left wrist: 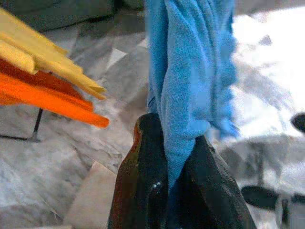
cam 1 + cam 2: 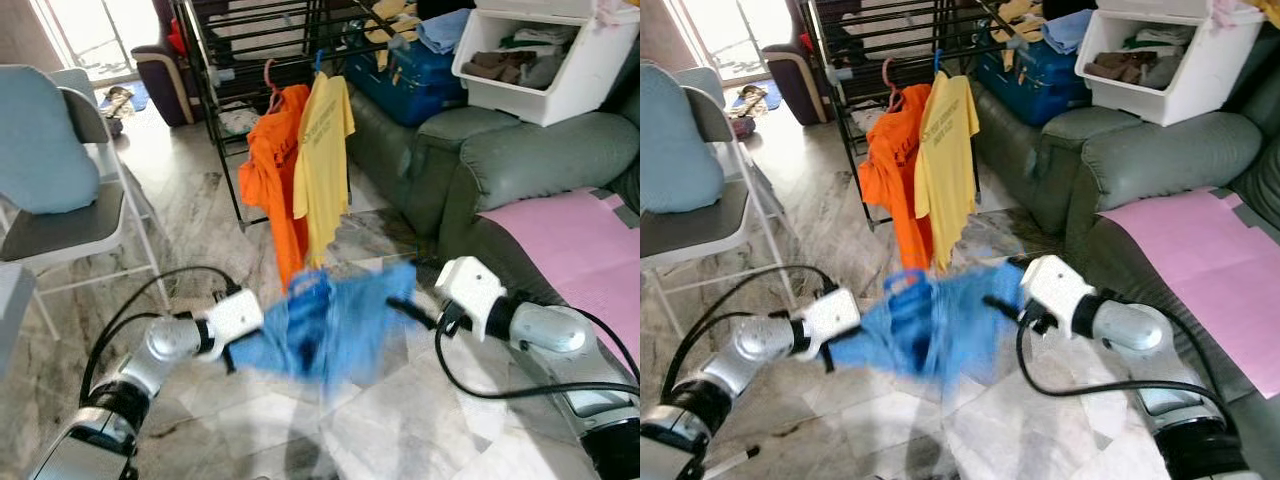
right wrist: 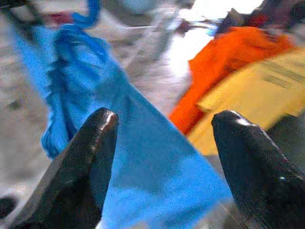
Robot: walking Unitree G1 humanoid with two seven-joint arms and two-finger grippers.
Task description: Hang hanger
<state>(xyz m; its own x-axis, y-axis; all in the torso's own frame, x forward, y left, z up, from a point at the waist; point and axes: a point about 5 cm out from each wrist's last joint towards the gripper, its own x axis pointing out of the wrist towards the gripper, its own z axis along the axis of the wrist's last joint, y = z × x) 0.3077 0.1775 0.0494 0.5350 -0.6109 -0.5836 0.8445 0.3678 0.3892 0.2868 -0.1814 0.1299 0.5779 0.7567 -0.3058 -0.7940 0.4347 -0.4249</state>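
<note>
A blue shirt (image 2: 340, 325) hangs blurred between my two arms, low over the marble floor. A blue hanger hook (image 2: 905, 278) sticks up from its bunched collar. My left gripper (image 1: 174, 131) is shut on a fold of the blue cloth, at the shirt's left side (image 2: 232, 352). At the shirt's right edge, my right gripper (image 3: 167, 114) is open, its black fingers (image 2: 405, 306) wide apart, and the blue cloth lies just beyond them. Behind stands a black drying rack (image 2: 215, 95) with an orange shirt (image 2: 270, 165) and a yellow shirt (image 2: 322, 160) on hangers.
A grey folding chair (image 2: 60, 215) with a blue cushion stands at the left. A green sofa (image 2: 520, 150) at the right carries a white bin of clothes (image 2: 545, 60), a blue bag (image 2: 415, 75) and a pink sheet (image 2: 570, 230).
</note>
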